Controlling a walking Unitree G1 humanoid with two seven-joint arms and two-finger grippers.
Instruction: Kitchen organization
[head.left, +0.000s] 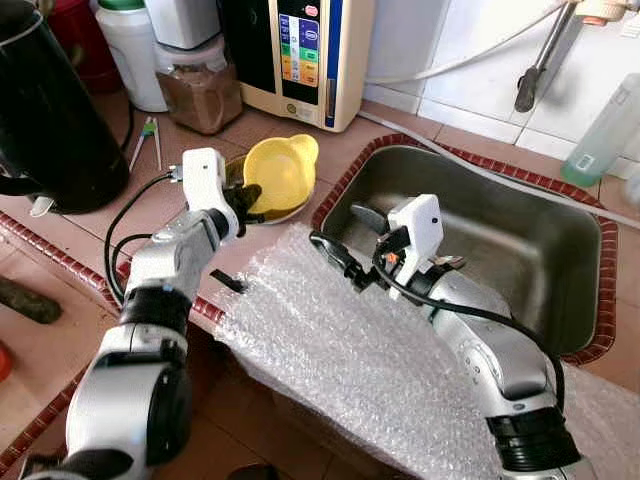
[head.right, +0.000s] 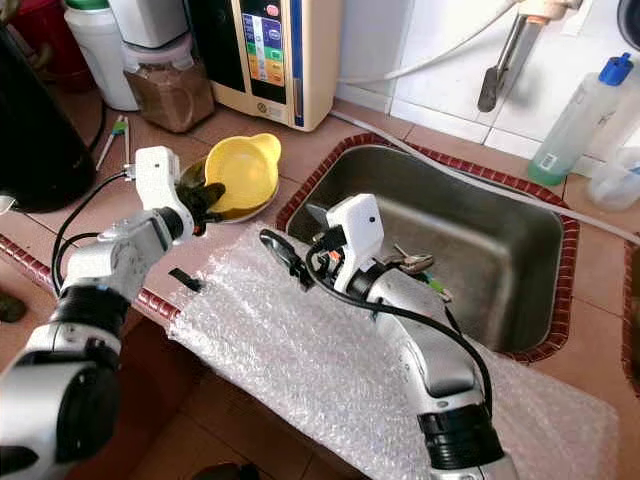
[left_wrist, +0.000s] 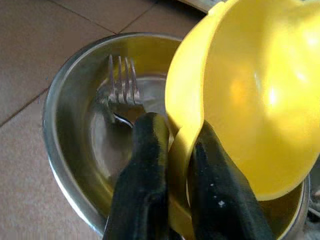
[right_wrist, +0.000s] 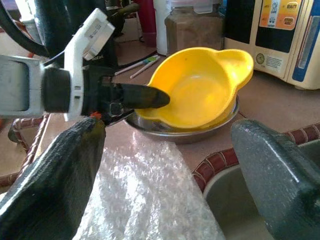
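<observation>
A yellow bowl with two ear handles sits tilted inside a steel bowl on the tiled counter, left of the sink. My left gripper is shut on the yellow bowl's near rim, one finger inside and one outside. A fork lies in the steel bowl under the yellow one. My right gripper hangs open and holds nothing. It is over the bubble wrap by the sink's left edge and points toward the bowls.
A black kettle, a jar of brown powder and a water purifier stand at the back of the counter. A few utensils lie in the sink. A plastic bottle stands behind the sink's right side.
</observation>
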